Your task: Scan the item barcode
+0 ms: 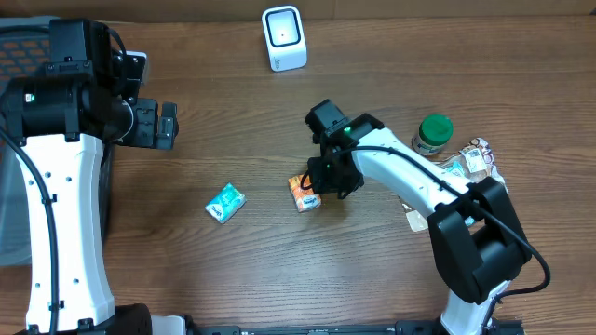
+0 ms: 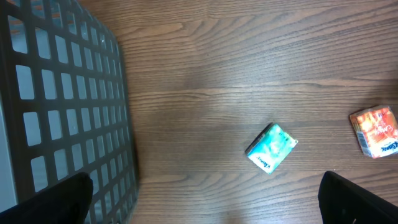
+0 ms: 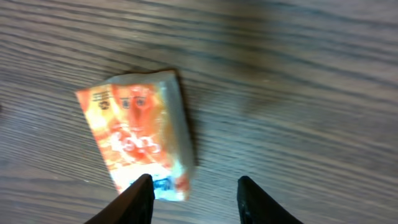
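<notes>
Entry, task item: we record one orange tissue packet (image 1: pixel 304 193) lying flat on the wooden table (image 1: pixel 279 270) near its centre, directly below the right gripper (image 3: pixel 194 198).

Right gripper: jaws partly apart and gripping nothing. In the wrist view one fingertip (image 3: pixel 140 199) overlaps the packet's edge.

Left gripper (image 1: pixel 166 126): jaws wide and empty, beside a grey mesh basket (image 2: pixel 62 106).

Also present:
- teal tissue packet (image 1: pixel 225 202), apart from the orange one, on the left arm's side
- white barcode scanner (image 1: pixel 284 37) at the far edge
- green-lidded jar (image 1: pixel 433 133)
</notes>
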Controlling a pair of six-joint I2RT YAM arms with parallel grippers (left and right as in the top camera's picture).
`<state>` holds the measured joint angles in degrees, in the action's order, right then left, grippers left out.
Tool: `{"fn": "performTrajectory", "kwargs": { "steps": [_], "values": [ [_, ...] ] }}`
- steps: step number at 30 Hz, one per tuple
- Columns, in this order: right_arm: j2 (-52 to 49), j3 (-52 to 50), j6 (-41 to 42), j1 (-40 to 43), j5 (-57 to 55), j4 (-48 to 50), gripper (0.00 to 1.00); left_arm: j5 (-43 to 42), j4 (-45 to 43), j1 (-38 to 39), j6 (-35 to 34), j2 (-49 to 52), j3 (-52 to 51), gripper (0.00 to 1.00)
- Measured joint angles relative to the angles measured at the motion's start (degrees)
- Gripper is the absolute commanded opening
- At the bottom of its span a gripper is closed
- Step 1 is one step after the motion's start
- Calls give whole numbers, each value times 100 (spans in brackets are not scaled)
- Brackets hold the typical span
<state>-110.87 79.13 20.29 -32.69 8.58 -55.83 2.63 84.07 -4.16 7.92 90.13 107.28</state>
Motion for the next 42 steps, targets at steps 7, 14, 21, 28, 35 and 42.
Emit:
{"fn": "performTrajectory", "kwargs": {
  "steps": [7, 14, 21, 28, 35, 42],
  "values": [
    [0, -101, -297, 37, 221, 323, 37, 0, 0, 0, 0, 0, 0, 99],
    [-11, -638, -310, -103, 857, 962, 37, 0, 0, 0, 0, 0, 0, 100],
    [-22, -658, 457, -157, 890, 754, 27, 0, 0, 0, 0, 0, 0, 99],
    [-22, -656, 1429, -219, 1228, 634, 38, 0, 0, 0, 0, 0, 0, 100],
    [-31, -308, 1128, -157, 1346, 153, 44, 0, -2, 0, 0, 0, 0, 100],
    [-31, -70, 883, 232, 1318, 133, 51, 0, 0, 0, 0, 0, 0, 100]
  ]
}}
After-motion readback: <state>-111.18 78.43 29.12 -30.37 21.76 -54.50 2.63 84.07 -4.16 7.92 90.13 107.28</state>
